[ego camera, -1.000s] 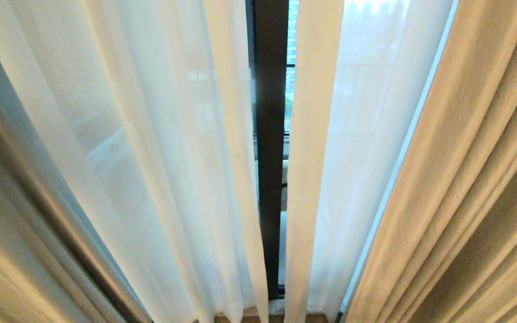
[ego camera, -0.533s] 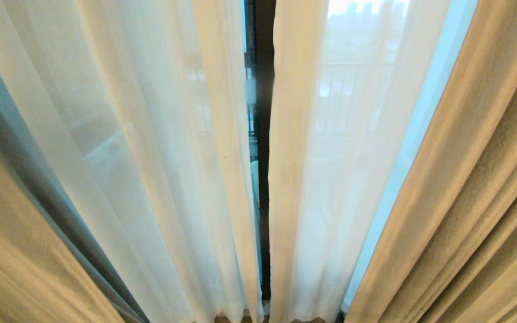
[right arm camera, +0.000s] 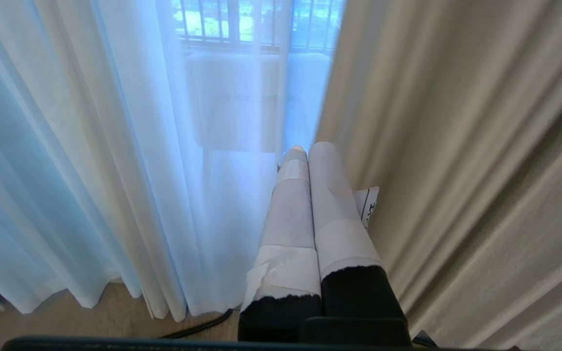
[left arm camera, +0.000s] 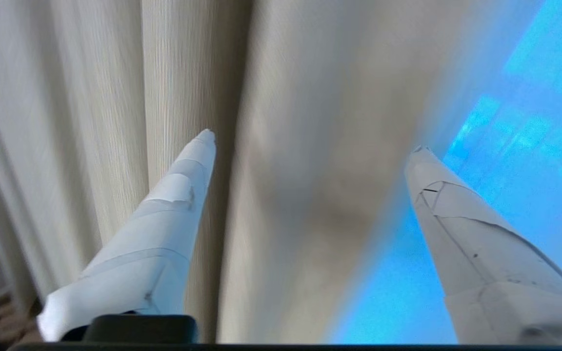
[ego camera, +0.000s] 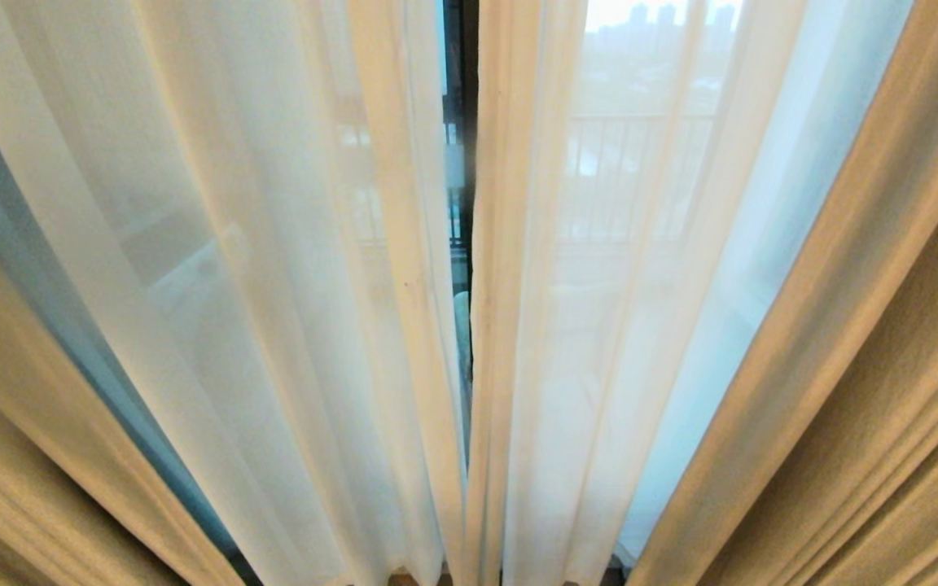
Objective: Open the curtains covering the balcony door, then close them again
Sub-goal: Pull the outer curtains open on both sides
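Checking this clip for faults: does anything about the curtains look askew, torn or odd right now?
Nothing torn or snagged. The sheers hang straight and nearly meet; only a thin slit shows the dark door frame. The beige drapes still stand apart at both sides. The left tool is open beside a drape fold, gripping nothing.

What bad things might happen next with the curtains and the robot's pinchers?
1. The left gripper is open with a fold of beige curtain lying between its fingers, so pulling away might snag or tug the cloth.
2. A thin gap shows between the white sheers, so the balcony door may stay partly uncovered.
3. The shut right gripper sits close to the sheers and could catch them.
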{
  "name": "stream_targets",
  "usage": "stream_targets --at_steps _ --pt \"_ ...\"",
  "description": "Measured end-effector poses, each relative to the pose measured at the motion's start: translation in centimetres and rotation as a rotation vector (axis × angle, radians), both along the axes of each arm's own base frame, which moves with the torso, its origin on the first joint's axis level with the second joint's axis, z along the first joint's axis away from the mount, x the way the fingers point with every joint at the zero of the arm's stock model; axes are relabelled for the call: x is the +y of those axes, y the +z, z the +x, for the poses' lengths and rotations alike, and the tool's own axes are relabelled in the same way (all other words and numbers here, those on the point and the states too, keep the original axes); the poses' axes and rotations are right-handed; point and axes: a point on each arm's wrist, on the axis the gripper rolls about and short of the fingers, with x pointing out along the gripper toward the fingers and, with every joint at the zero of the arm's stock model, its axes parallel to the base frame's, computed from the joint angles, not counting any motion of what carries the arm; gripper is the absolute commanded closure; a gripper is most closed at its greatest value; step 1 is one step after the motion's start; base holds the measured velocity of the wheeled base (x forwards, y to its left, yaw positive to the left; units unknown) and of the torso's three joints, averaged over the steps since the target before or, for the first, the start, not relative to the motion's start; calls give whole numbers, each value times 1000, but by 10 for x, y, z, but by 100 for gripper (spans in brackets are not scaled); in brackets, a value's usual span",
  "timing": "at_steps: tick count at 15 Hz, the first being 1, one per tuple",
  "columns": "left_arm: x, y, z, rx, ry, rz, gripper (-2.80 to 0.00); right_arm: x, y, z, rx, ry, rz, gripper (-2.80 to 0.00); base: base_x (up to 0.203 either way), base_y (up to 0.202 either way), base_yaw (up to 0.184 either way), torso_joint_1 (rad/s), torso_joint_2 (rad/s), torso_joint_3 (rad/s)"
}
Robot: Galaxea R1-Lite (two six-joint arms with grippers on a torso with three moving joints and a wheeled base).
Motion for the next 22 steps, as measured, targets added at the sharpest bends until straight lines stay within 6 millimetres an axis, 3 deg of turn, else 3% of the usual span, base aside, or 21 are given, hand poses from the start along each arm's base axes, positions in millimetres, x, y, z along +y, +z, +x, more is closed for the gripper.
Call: stream_targets --at_steps 6,7,8,13,22 --pt "-49 -32 -41 111 -25 -78 -280 0 0 0 0 0 0 0 0 0 0 0 0 0" --pt "-59 -38 -49 129 -38 -84 -239 0 0 0 0 0 0 0 0 0 0 0 0 0" --pt "-71 -44 -57 148 -55 -86 0 0 0 0 0 0 0 0 0 0 0 0 0 0" --pt "-118 -60 -88 176 -154 -77 0 0 0 0 0 0 0 0 0 0 0 0 0 0" --pt "-183 -69 -121 154 -435 -10 0 0 0 0 0 0 0 0 0 0 0 0 0 0"
